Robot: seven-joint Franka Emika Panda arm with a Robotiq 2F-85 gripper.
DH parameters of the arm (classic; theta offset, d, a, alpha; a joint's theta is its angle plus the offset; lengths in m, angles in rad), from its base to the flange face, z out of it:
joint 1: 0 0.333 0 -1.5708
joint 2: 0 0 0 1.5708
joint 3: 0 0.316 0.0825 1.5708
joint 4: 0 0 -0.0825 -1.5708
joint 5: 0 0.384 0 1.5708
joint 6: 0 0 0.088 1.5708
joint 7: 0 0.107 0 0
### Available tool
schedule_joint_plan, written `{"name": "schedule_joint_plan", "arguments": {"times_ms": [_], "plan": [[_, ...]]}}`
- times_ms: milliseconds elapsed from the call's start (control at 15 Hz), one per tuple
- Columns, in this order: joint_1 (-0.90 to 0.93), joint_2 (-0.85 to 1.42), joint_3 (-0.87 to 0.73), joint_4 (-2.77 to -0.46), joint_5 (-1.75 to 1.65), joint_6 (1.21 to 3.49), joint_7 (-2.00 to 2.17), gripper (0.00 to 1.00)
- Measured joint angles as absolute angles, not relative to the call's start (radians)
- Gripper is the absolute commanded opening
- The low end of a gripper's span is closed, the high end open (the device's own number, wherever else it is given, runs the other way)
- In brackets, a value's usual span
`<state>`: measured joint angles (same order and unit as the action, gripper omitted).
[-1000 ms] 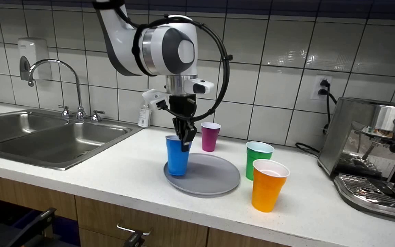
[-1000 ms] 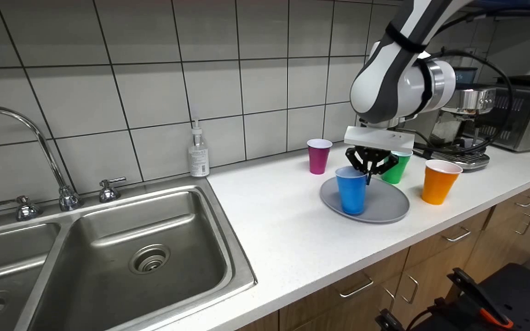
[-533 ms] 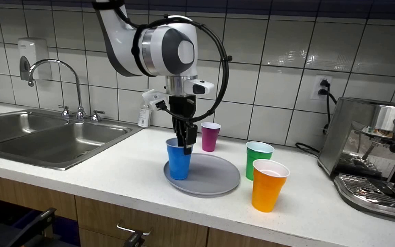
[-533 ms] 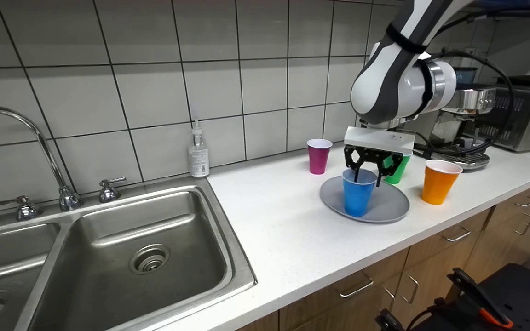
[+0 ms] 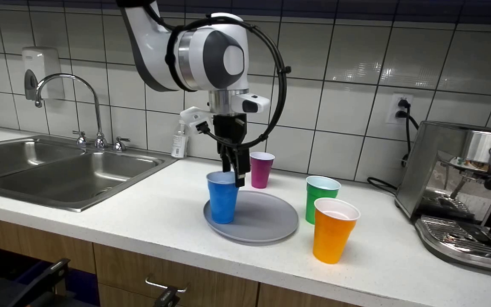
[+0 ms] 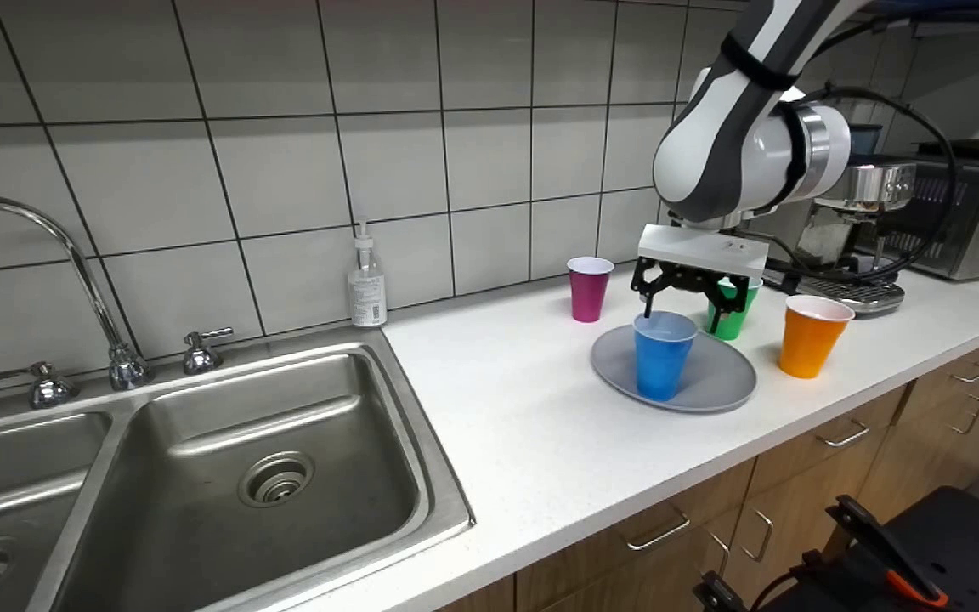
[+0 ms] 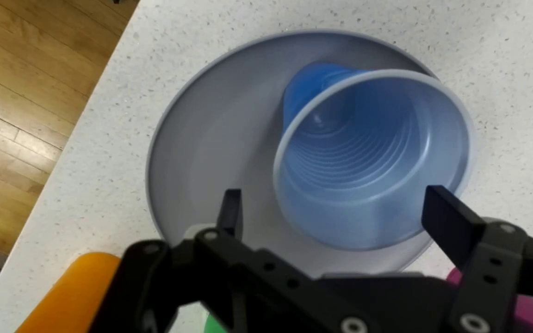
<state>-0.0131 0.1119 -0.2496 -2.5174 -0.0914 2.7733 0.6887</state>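
Observation:
A blue plastic cup (image 5: 223, 201) stands upright on a grey round plate (image 5: 269, 219), near the plate's sink-side edge. My gripper (image 6: 681, 323) is just above its rim with the jaws spread wide and holding nothing. From the wrist view I look into the cup (image 7: 373, 152), which appears bare inside. There, the right finger (image 7: 454, 224) overlaps the cup's rim in the picture, while the left finger (image 7: 231, 210) is over the plate (image 7: 206, 148). Whether either finger touches the cup I cannot tell; both appear higher than the rim.
Around the plate stand a purple cup (image 5: 261, 171), a green cup (image 5: 320, 196) and an orange cup (image 5: 335, 234). A steel sink (image 6: 277, 425) and a soap bottle (image 6: 367, 289) lie to one side, a coffee machine (image 5: 463, 192) to the other. Tiled wall (image 5: 348, 102) runs behind.
A second ago the jaws were closed at the blue cup's rim. Since then they have spread apart and the gripper has risen slightly. The cup has settled a little lower on the plate.

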Motion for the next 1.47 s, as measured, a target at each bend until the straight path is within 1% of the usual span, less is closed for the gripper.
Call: {"name": "schedule_joint_plan", "arguments": {"times_ms": [867, 1200, 1467], "plan": [[-0.065, 0.001, -0.246, -2.537, -0.133, 2.781, 0.709, 1.00], [-0.065, 0.010, -0.229, -2.495, -0.133, 2.781, 0.741, 1.00], [-0.065, 0.065, -0.214, -2.419, -0.133, 2.781, 0.780, 1.00]]}}
